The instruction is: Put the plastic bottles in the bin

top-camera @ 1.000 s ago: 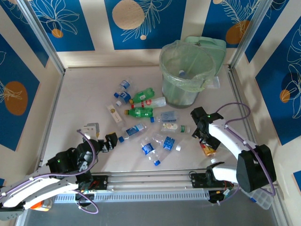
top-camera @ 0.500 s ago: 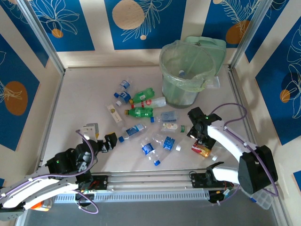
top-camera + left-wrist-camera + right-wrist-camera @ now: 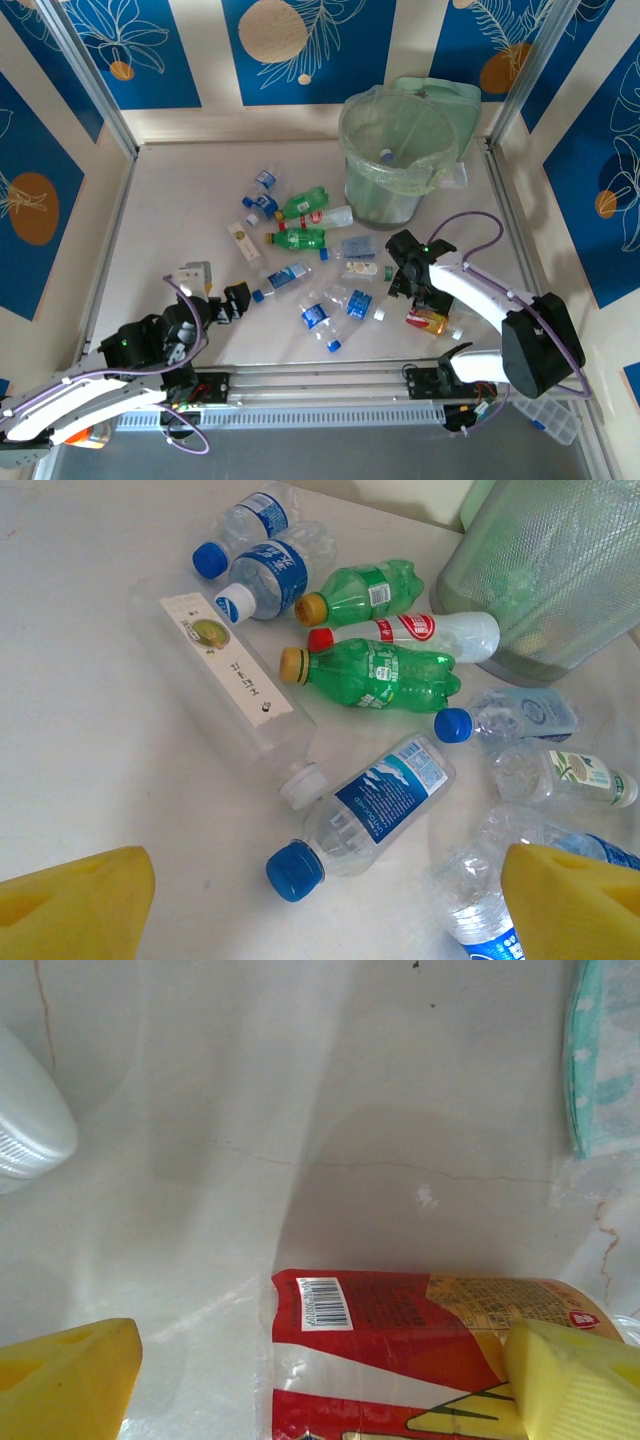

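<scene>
Right gripper (image 3: 320, 1385) fingers spread wide, red-labelled bottle (image 3: 400, 1350) lying on table (image 3: 180, 210) between them. Left gripper (image 3: 320, 900) also spread, near blue-capped bottle (image 3: 370, 810). Other plastic bottles (image 3: 300, 240) scattered mid-table; bin (image 3: 380, 195) upright at far right

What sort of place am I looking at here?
Probably a robot lab test cell: a white table boxed in by blue leaf-patterned panels, with crushed plastic bottles strewn beside a round pale-green bag-lined bin.
</scene>
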